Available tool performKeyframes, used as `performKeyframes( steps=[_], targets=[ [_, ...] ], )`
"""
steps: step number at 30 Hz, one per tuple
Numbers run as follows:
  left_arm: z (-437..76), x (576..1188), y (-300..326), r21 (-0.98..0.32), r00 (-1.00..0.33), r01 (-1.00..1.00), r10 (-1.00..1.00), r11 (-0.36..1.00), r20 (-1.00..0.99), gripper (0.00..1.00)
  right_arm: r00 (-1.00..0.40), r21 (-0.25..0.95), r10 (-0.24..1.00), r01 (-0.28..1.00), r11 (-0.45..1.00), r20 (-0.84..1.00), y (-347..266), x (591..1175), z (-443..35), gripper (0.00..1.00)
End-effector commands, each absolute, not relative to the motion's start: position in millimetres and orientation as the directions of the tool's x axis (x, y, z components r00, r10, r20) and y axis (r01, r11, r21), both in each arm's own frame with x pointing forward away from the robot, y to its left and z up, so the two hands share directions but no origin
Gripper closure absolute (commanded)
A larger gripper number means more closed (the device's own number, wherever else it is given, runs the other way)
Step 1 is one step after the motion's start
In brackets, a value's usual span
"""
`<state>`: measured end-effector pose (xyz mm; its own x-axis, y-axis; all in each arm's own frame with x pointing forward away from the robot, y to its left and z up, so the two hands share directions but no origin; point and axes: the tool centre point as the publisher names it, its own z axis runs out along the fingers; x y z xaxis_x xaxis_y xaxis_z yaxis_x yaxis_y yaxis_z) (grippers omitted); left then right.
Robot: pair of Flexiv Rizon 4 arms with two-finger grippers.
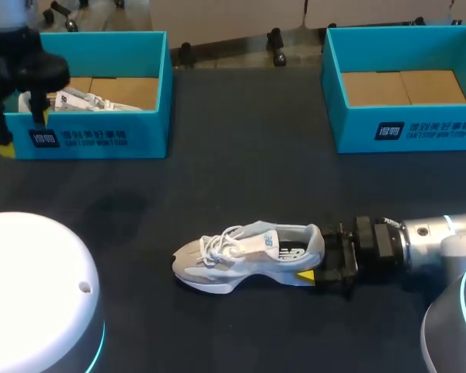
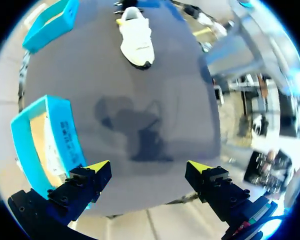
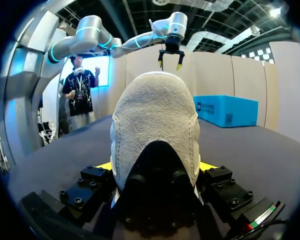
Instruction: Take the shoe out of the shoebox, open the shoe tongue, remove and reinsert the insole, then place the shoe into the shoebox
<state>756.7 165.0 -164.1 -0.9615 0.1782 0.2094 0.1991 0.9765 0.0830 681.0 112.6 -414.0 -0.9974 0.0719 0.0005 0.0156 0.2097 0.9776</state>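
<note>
A grey-white sneaker [image 1: 248,252] stands on its sole in the middle of the dark table [image 1: 241,171], toe toward the left. My right gripper [image 1: 317,263] comes in low from the right and is shut on the shoe's heel. In the right wrist view the suede heel [image 3: 155,125] fills the gap between the fingers [image 3: 210,180]. My left gripper [image 1: 20,132] hangs open and empty high above the front edge of the left blue shoebox [image 1: 101,140]. From the left wrist the sneaker [image 2: 136,37] lies far ahead of the open gripper [image 2: 149,167].
The left shoebox holds white paper or another shoe [image 1: 78,99]. A second blue shoebox [image 1: 404,128], with only a cardboard bottom showing, stands at the back right. White robot bases [image 1: 31,295] fill the two near corners.
</note>
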Motion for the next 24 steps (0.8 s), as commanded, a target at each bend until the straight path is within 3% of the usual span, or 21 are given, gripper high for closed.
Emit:
performKeyframes(
  steps=[1, 9, 24],
  targets=[
    [-179, 728, 153, 0.079, -0.859, -0.486, -0.492, 0.871, 0.139, 0.0, -0.997, 0.976, 0.072, 0.016, 0.215, 0.001, 114, 680, -412, 1.0],
    [-189, 701, 95, -0.032, -0.667, -0.744, -0.737, 0.668, 0.108, 0.0, -0.997, 0.976, 0.072, 0.016, 0.215, 0.001, 114, 680, -412, 1.0],
    [-189, 701, 95, -0.032, -0.667, -0.744, -0.737, 0.668, 0.108, 0.0, -0.997, 0.976, 0.072, 0.016, 0.215, 0.001, 114, 680, -412, 1.0]
  ],
)
